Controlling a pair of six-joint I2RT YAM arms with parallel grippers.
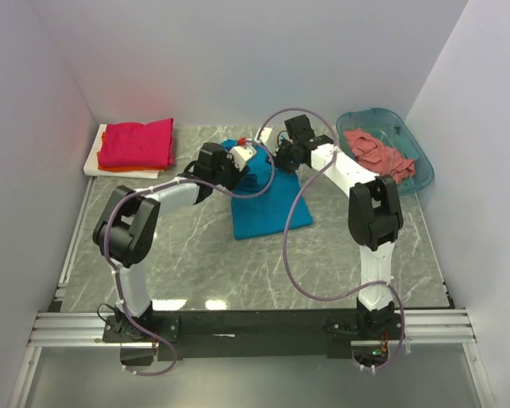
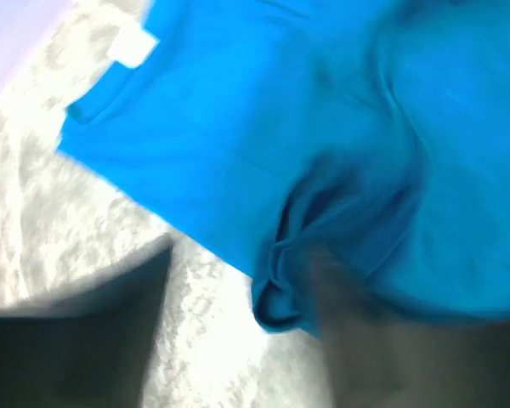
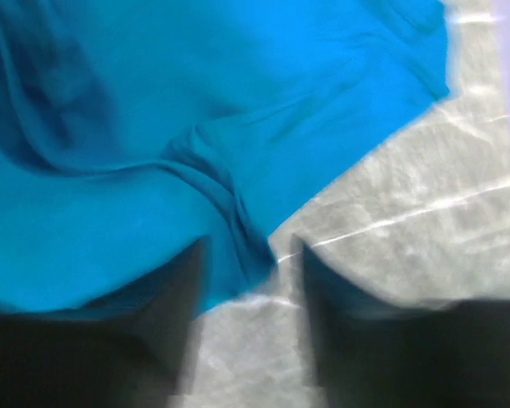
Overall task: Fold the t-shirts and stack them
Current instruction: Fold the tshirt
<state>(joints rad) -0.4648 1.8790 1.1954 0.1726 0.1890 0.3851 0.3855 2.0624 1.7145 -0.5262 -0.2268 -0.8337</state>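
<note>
A shirt stack [image 1: 136,143] lies left, another shirt [image 1: 268,212] centre, the basket [image 1: 422,172] right.

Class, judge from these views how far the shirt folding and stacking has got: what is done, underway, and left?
Done: a folded magenta-red shirt lies on an orange one on the white board, far left. In hand: the teal-blue shirt lies partly folded mid-table, left gripper and right gripper open at its far end. Left: finish and stack it, then the salmon-pink shirt crumpled in the basket.

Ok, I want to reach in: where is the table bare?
Bare marble: the near strip between the teal t-shirt and the base rail, and the near-right corner short of the basket. Crowded: far middle around that shirt; far left, the stack.
</note>
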